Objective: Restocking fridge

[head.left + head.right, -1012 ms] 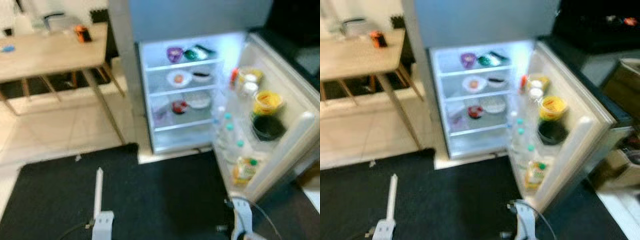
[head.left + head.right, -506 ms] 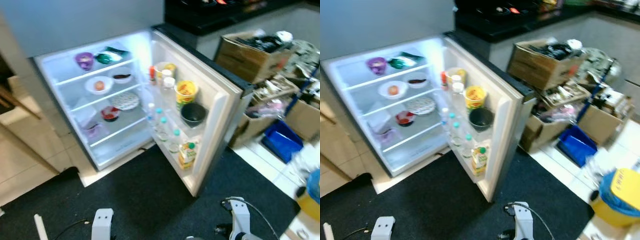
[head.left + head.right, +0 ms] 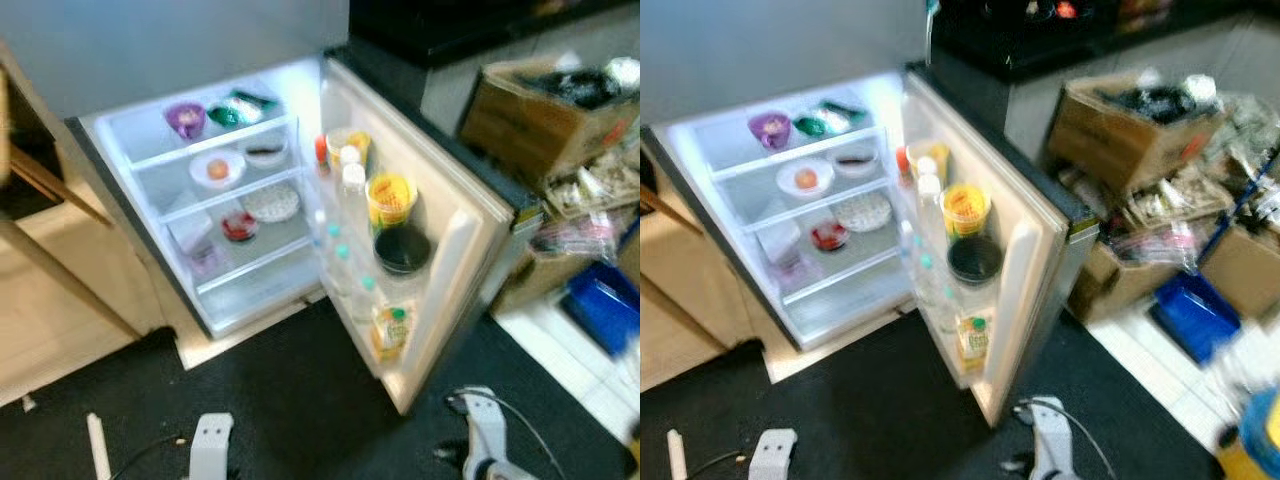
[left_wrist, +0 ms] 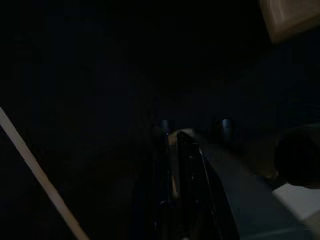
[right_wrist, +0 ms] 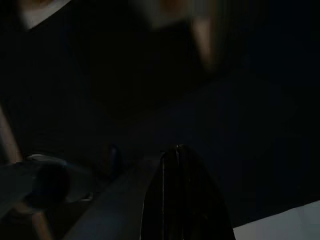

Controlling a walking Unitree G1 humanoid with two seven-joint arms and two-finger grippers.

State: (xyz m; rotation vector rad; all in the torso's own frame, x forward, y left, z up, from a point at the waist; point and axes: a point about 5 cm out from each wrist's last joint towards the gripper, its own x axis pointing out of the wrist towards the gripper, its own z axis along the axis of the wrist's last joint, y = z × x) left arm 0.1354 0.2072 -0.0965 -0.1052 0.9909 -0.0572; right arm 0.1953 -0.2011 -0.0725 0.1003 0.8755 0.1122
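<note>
The fridge [image 3: 150, 235] stands open and lit, its door [image 3: 470, 235] swung out to the right. On its shelves are a purple bowl [image 3: 185, 117], a green packet [image 3: 235, 108], a white bowl [image 3: 217, 169], a patterned plate [image 3: 270, 203] and a red bowl [image 3: 238, 226]. The door racks hold a yellow tub [image 3: 390, 197], a black bowl [image 3: 402, 250], teal-capped bottles [image 3: 340, 260] and a juice bottle [image 3: 392, 330]. Both arms hang idle over the mat: the left arm [image 3: 210, 445] and the right arm [image 3: 485, 440]. In the dark wrist views the left gripper [image 4: 174, 137] and the right gripper [image 5: 172, 150] are shut and hold nothing.
A black mat [image 3: 290, 400] covers the floor before the fridge, with a white stick [image 3: 97, 445] lying on it at the left. A wooden table leg [image 3: 60, 270] slants at the left. Cardboard boxes [image 3: 550, 110] and a blue bin [image 3: 605, 300] crowd the right.
The camera has swung right, away from the wooden table, then slightly back left; the fridge now sits nearer the middle. Nothing in the fridge has moved, and both arms still hang.
</note>
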